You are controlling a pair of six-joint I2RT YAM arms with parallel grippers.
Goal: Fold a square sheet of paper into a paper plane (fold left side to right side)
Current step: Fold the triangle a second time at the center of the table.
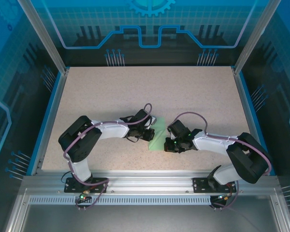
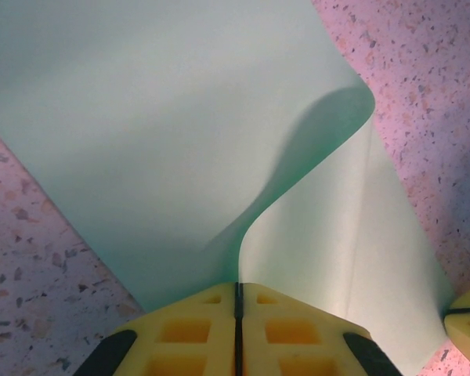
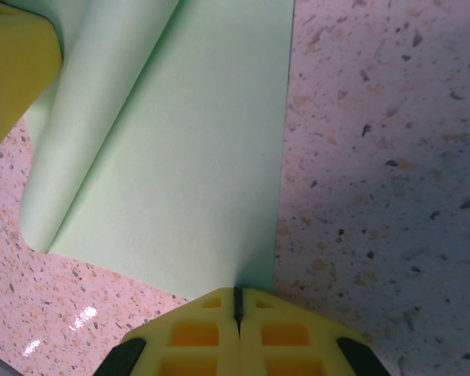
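A broad, beige speckled stone-look tabletop (image 1: 135,92) is filling the floor of the blue-walled cell. The two white-and-black jointed arms are reaching inward over its near half. The left arm (image 1: 87,137) is stretching to the right and the right arm (image 1: 241,154) is stretching to the left, so that their wrists are almost meeting near the table's middle.

Between the two wrists a thin, pale mint-green square sheet of paper (image 1: 158,135) is lying on the tabletop, partly hidden under the arms. In the left wrist view the square sheet of paper (image 2: 141,117) is lifting off the surface on one side and curling over in a soft, uncreased bend above the part still lying flat. In the right wrist view the sheet (image 3: 196,157) is showing a flat panel with that rolled-over layer running along its left side.

The left gripper (image 2: 237,294), with blocky yellow fingers, is pinching the raised edge of the sheet, its jaws pressed together on the paper. The right gripper (image 3: 237,301), also yellow-fingered, is holding its jaws fully together with the tips sitting at the sheet's near corner. Whether it is gripping or only pressing the paper is not clear.
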